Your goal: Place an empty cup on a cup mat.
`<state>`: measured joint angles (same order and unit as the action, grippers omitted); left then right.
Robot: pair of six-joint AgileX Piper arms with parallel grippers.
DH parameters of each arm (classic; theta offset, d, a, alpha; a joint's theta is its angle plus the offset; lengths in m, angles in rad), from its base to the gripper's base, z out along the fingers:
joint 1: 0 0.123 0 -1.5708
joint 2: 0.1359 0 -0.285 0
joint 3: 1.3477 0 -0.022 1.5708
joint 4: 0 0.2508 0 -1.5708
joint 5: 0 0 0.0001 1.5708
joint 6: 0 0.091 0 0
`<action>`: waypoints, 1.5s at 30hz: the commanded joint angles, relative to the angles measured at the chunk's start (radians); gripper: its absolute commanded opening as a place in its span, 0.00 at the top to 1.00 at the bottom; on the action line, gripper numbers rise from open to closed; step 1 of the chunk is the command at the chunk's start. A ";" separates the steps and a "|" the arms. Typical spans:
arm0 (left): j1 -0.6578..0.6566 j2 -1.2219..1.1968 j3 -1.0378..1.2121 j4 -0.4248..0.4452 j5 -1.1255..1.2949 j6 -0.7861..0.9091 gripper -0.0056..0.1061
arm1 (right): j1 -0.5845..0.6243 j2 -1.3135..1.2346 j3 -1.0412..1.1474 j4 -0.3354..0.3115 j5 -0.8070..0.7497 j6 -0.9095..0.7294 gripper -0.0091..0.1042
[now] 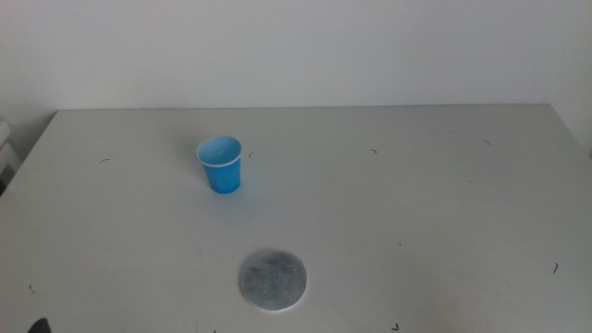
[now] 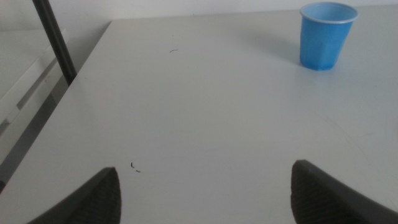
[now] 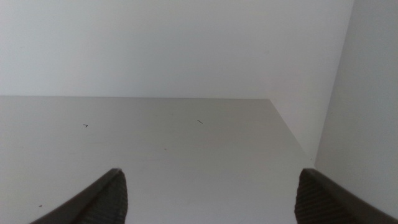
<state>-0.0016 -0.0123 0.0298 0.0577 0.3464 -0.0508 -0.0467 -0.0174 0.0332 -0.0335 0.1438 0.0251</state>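
The bright blue cup (image 1: 219, 165) stands upright and empty on the white table, left of centre and towards the back. The cup mat (image 1: 273, 279), a flat mottled grey disc, lies nearer the front, apart from the cup. My left gripper (image 2: 205, 168) is open and empty, low at the table's front left. The cup (image 2: 326, 34) stands well beyond it. Only a dark tip (image 1: 39, 326) of this gripper shows in the middle view. My right gripper (image 3: 210, 173) is open and empty over bare table at the right. Neither cup nor mat shows in its view.
The table's left edge (image 2: 74, 81) runs beside a dark slanted pole (image 2: 56, 40). A white wall (image 3: 186, 43) stands behind the table, and another wall face (image 3: 367, 112) closes the right side. Small dark specks mark the tabletop.
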 commanded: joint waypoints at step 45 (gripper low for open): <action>0.001 1.457 -1.468 -0.145 0.458 -0.027 0.01 | 0.002 -0.019 -0.012 -0.009 -0.078 -0.008 0.09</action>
<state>-0.0016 1.4733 -1.4042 -0.0768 0.8495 -0.0667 -0.0467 -0.0174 0.0332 -0.0335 0.1438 0.0251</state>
